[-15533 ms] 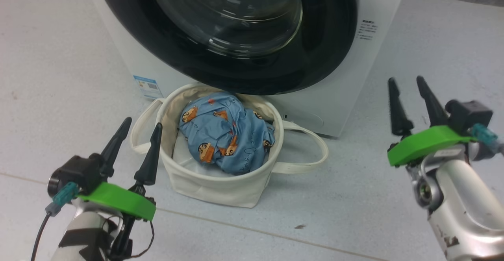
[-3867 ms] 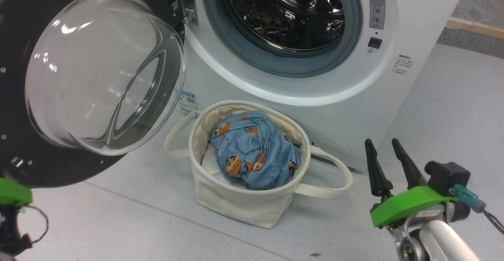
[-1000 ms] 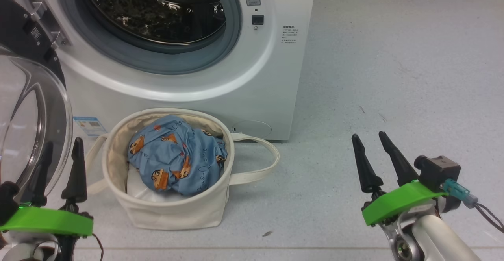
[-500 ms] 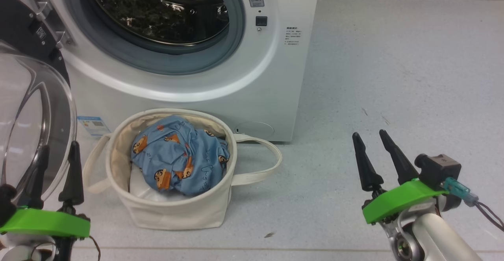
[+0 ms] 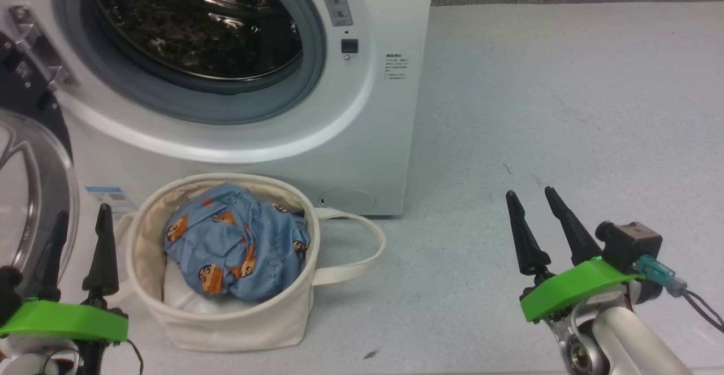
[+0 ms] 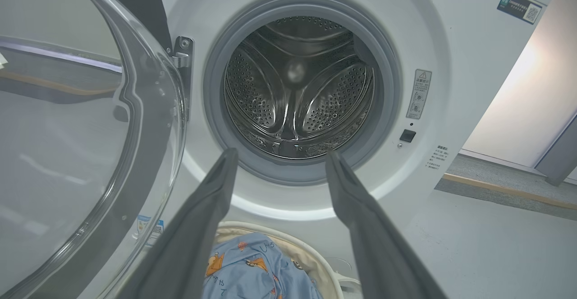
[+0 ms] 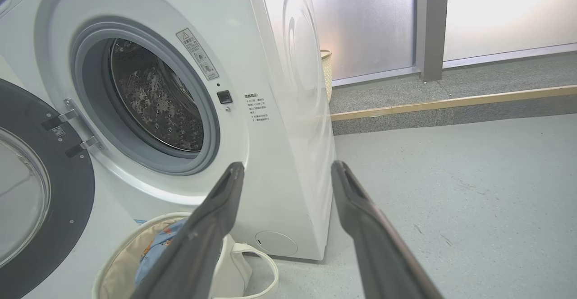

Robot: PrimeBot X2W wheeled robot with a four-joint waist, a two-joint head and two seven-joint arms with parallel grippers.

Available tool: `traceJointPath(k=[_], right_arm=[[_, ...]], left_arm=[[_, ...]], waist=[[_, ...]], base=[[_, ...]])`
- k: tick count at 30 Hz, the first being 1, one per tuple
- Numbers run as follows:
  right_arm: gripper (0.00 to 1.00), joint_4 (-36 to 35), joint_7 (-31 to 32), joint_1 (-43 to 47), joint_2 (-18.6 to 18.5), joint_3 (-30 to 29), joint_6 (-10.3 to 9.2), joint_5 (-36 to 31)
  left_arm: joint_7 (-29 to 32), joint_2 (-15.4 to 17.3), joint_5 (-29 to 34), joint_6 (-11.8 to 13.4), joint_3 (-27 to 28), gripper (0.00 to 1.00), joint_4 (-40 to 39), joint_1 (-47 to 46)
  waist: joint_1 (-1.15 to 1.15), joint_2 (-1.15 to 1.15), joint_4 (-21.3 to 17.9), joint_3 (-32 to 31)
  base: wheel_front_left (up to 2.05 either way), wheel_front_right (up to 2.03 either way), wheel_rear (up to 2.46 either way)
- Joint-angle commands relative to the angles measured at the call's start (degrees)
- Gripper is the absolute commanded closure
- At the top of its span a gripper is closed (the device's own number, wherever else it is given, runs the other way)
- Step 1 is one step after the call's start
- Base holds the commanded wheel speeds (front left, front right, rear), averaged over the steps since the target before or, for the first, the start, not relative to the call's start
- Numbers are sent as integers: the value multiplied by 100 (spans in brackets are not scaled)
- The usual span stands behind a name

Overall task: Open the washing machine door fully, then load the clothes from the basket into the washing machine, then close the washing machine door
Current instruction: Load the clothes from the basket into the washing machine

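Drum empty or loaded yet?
Empty: the drum shows bare steel; the clothes sit in the basket.

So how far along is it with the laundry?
Done: the washing machine door stands wide open. In hand: nothing; the left end effector and right end effector hang open and empty. Left: the clothes lie in the basket, the drum is bare, and the door needs closing.

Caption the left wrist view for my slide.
Open left gripper faces the washing machine; door open, clothes in basket below.
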Motion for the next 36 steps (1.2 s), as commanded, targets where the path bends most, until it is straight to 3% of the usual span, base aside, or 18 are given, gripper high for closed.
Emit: traceJointPath(k=[1, 19, 36], right_arm=[[0, -161, -70, -197, -20, 62, 31, 35], [0, -153, -70, -187, 16, 74, 31, 24], [0, -158, -70, -234, 53, 188, 31, 29]], left_arm=[[-64, 231, -18, 53, 244, 0, -143, -246], [-39, 279, -71, 55, 167, 0, -139, -217], [-74, 64, -184, 136, 100, 0, -19, -236]], waist=[[0, 0, 11, -4], [0, 0, 93, 4], [0, 0, 108, 163]], base=[[133, -100, -32], [123, -159, 36], [18, -18, 0]])
